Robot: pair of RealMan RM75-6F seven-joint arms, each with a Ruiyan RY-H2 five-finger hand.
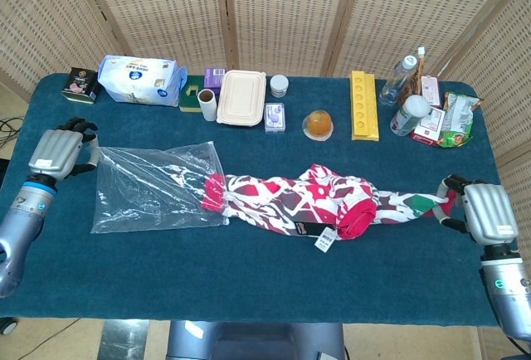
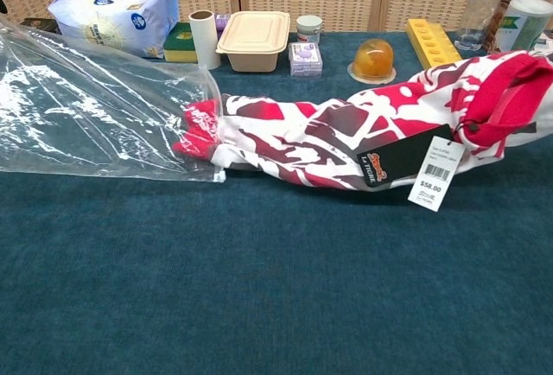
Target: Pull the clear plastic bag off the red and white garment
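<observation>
Left hand [image 1: 56, 154] grips the bag [image 1: 153, 187]; right hand [image 1: 484, 212] holds the garment [image 1: 307, 202]. Pulling straight, level and apart should free the cuff.

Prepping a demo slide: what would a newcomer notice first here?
The red and white garment, stretched in a long band across the table's middle, its price tag dangling at the front. The clear plastic bag covers only its left tip; the left hand holds the bag's corner, the right hand the garment's far end.
</observation>
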